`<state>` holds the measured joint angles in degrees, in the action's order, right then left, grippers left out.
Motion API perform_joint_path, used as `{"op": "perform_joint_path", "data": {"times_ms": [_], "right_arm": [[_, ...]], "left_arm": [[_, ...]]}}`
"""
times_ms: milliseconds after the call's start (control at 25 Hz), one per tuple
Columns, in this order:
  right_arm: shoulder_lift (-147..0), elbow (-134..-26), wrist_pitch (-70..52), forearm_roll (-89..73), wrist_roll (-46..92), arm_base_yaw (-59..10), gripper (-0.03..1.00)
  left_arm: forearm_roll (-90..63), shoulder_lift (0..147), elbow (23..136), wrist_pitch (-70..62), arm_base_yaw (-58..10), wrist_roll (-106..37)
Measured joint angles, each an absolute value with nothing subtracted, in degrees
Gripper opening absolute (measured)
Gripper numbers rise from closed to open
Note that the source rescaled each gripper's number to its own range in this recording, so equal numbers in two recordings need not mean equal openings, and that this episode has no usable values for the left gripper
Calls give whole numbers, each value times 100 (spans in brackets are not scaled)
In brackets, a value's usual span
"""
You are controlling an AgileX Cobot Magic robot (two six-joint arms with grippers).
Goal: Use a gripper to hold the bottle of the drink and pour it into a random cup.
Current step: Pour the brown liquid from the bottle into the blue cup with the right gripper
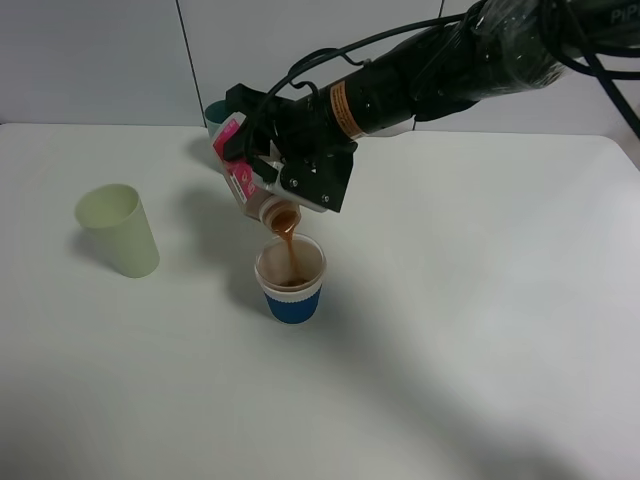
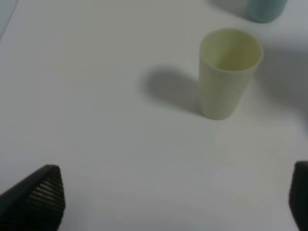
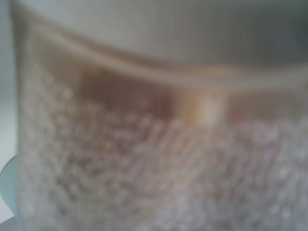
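Observation:
In the exterior high view my right gripper (image 1: 268, 160) is shut on the bottle of the drink (image 1: 243, 170), which is tipped mouth-down above the cup (image 1: 291, 279). A brown stream (image 1: 286, 240) runs from the bottle's mouth into the cup, which has a blue sleeve and holds brown liquid. The right wrist view is filled by the blurred bottle (image 3: 154, 144), very close. My left gripper (image 2: 173, 202) shows only its two black fingertips (image 2: 38, 197), wide apart and empty, above the white table.
A pale yellow-green tumbler (image 1: 119, 231) stands to the left of the cup; it also shows in the left wrist view (image 2: 228, 72). A teal tumbler (image 1: 214, 113) stands behind the bottle and shows in the left wrist view (image 2: 263, 9). The white table (image 1: 480, 330) ends at a back wall.

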<state>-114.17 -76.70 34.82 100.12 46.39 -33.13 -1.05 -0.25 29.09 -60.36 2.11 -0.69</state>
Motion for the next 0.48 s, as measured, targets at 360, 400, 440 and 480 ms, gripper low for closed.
{"op": "perform_joint_path", "data": {"times_ms": [360, 400, 440, 480], "right_arm": [[-11388, -7670, 3323, 10012, 4639, -3318, 1], [-11388, -7670, 3298, 10012, 4646, -3318, 1], [-11388, -7670, 3279, 10012, 4663, -3324, 1], [-11388, -7670, 3248, 10007, 4707, -3324, 1]], "left_arm": [[-105, -25, 2909, -6036, 211, -69], [-105, -25, 2909, -6036, 211, -69], [-105, -25, 2909, -6036, 211, -69], [-105, -25, 2909, -6036, 211, -69]]}}
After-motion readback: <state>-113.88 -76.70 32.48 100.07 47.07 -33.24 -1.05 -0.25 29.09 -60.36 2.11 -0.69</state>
